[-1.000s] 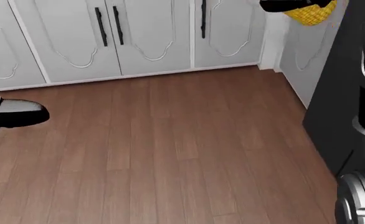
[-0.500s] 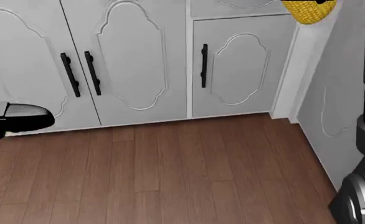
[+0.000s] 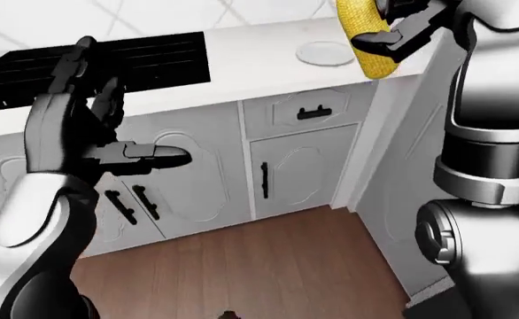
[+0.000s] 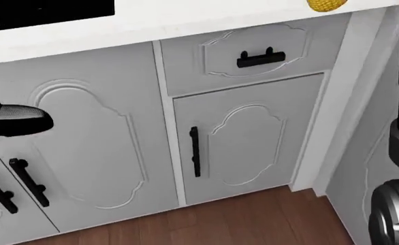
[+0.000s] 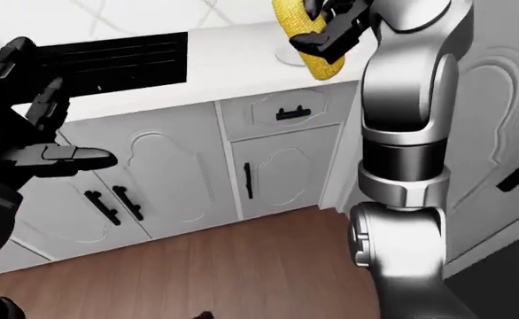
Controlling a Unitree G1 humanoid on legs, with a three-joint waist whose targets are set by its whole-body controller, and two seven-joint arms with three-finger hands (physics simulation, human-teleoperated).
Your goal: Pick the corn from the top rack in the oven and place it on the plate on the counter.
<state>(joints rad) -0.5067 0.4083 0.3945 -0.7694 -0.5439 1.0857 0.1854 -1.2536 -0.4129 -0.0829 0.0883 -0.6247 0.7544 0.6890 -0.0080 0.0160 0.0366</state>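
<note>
My right hand (image 3: 393, 30) is shut on the yellow corn (image 3: 363, 36) and holds it upright-tilted in front of the white counter (image 3: 250, 63), still short of the white plate (image 3: 323, 53). The corn's lower tip also shows at the top of the head view (image 4: 325, 4). My left hand (image 3: 91, 143) is open and empty, held up at the left of the left-eye view, over the cabinet doors. The plate is partly hidden by the corn in the right-eye view.
A black cooktop (image 3: 100, 66) lies in the counter at the left. White cabinet doors and a drawer with black handles (image 4: 261, 57) stand below. A tall white panel (image 5: 499, 133) rises at the right. Brown wood floor (image 3: 260, 279) lies below.
The whole head view has risen from the floor and cabinet bases up to the counter edge and drawer: the camera moved. The corn stays at the top right, in my right hand.
</note>
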